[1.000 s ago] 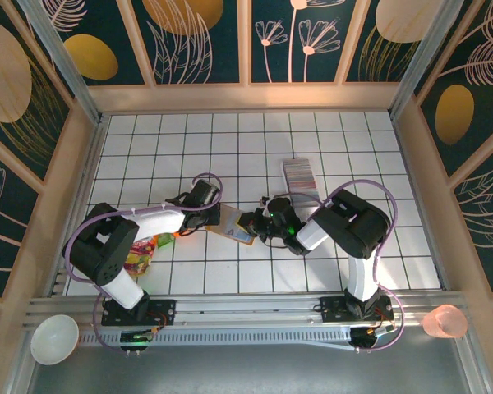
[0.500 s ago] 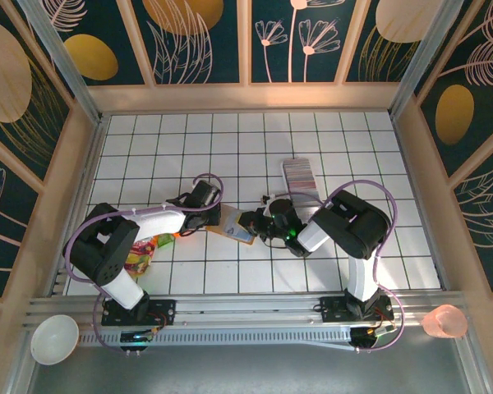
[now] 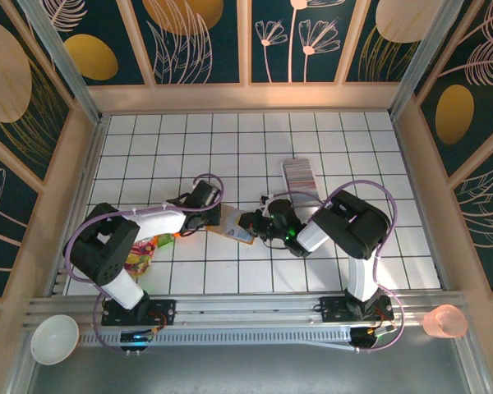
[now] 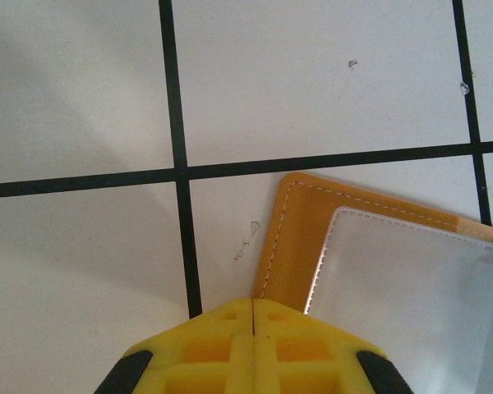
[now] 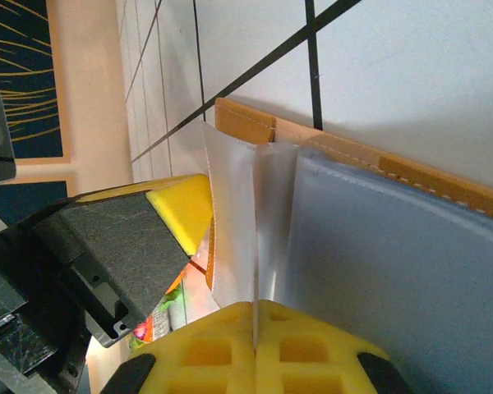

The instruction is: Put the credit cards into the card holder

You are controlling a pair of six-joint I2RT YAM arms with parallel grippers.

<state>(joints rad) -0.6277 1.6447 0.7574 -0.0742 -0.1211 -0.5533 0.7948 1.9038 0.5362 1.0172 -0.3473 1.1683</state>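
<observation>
Our left gripper (image 4: 253,305) has its jaws together, the tips set on the near corner of the card holder (image 4: 289,238), which lies flat on the table (image 4: 312,82) between the two arms. Our right gripper (image 5: 255,310) has its jaws clamped on what we take for a clear leaf of the holder's pocket. The credit cards (image 3: 300,175) stand in a row just beyond. We judge that if a card meets the pocket's lip askew, it may bow, or shove the holder out from under the left tips.
</observation>
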